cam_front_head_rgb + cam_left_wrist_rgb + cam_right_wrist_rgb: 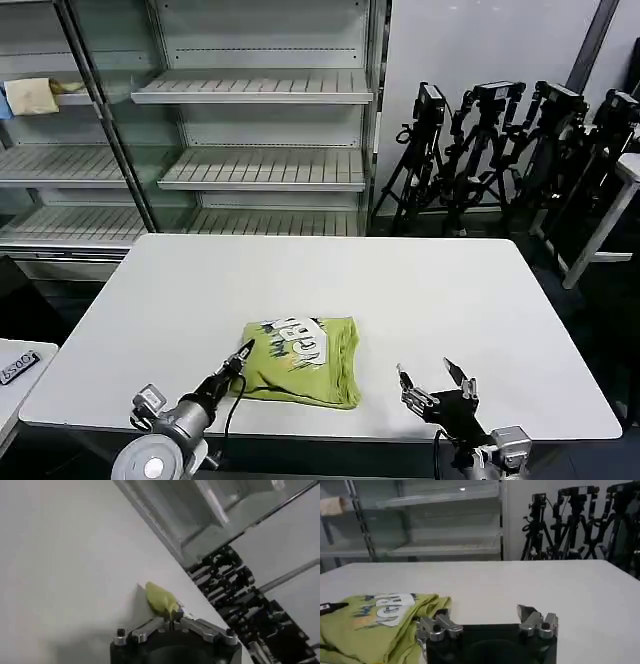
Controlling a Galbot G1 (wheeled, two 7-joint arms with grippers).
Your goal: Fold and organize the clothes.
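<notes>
A: White surface: the folded T-shirt lies near its front edge, pinched at 1 corner by the closed left end effector.
B: Right end effector, spread wide and empty, is parked beside it; the corner should be drawn slowly and flat.

You can count one folded lime yellow-green T-shirt on one white table. You have two grippers. Behind, you see one small pale yellow cloth and four black tripods.
</notes>
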